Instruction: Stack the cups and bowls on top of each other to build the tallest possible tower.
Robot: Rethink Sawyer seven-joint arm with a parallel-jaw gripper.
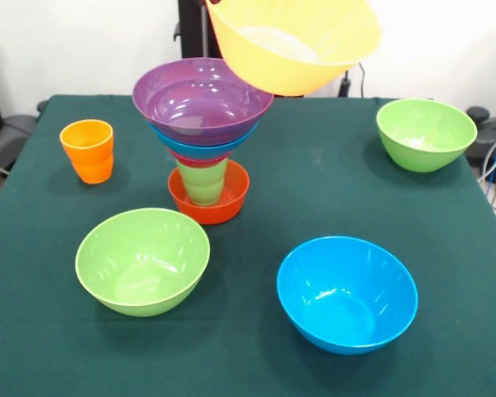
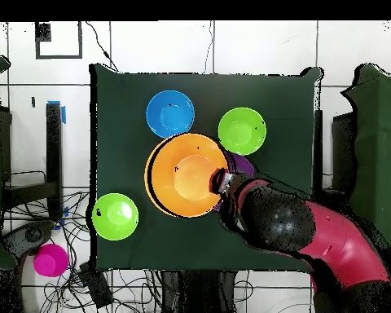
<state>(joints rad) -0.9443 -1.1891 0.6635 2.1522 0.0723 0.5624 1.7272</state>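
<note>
Nearest the front camera sits a blue bowl [image 1: 347, 294], with a lime bowl [image 1: 142, 260] beside it, both loose on the green table [image 1: 256, 364] and well below and apart from the claw. A second lime bowl [image 1: 426, 134] rests toward the far corner, and an orange cup [image 1: 88, 150] stands alone off to the other side.

Only the front view shows the tower [image 1: 202, 136] from the side: a red-orange bowl [image 1: 208, 198] at the base, a light green cup [image 1: 202, 180] standing in it, then a thin red or pink rim, a blue bowl and a purple bowl [image 1: 200, 99] on top, widening upward. The big orange bowl [image 1: 293, 41] hangs tilted in the air above and just beside the purple bowl, not resting on it. This view cuts off at the top, so the claw itself does not show here.

Looking down from overhead, the claw [image 2: 223, 182] appears at the end of the red and black arm [image 2: 313, 232], clamped onto the rim of the big orange bowl [image 2: 186, 175]. That bowl spreads out from the claw and hides nearly all of the tower; only a sliver of the purple bowl [image 2: 243, 165] peeks out right beside the claw. A pink bowl [image 2: 50, 260] lies off the table, far from the claw, and the front view shows only a sliver of that bowl. The orange cup cannot be made out from above.
</note>
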